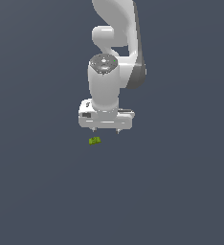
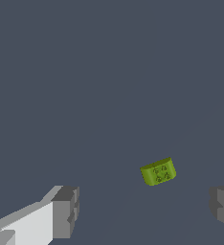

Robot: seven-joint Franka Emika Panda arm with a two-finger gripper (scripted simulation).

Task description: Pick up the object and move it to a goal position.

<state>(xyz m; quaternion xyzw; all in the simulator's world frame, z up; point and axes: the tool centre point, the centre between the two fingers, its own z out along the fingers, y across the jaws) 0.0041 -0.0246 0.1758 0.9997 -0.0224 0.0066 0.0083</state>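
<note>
**Block off-centre under spread fingers**

The gripper [image 1: 106, 130] hangs with its fingers [image 2: 66, 213] wide apart and nothing between them. The lime-green block [image 1: 95, 140] lies on the dark floor, below the fingertips and toward the exterior view's left. In the wrist view the block [image 2: 158, 172] sits nearer one finger than the other (slightly tilted), so the hand likely needs to shift sideways before descending

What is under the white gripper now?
Below the open gripper lies only the green block, toward the exterior view's left, on the plain grey floor. Nothing sits between its fingers.
</note>
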